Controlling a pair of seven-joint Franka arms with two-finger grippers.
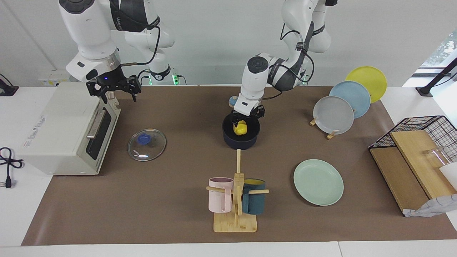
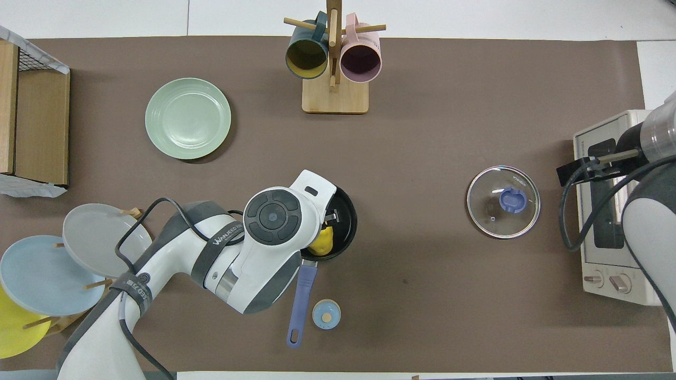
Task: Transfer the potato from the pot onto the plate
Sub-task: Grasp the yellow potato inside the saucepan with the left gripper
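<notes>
Potato sits inside pot, long axis tilted near upright. I read left gripper down in the pot, fingers wide open. Pot handle points to 6 o'clock in overhead view. Plate sits bare, well apart. Right gripper waits spread wide over toaster oven.

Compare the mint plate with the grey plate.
The mint plate lies flat on the table; the grey plate stands tilted in a wooden rack. The mint plate sits alone, farther from the robots; the grey plate overlaps a blue plate. Both are round and bare.
</notes>
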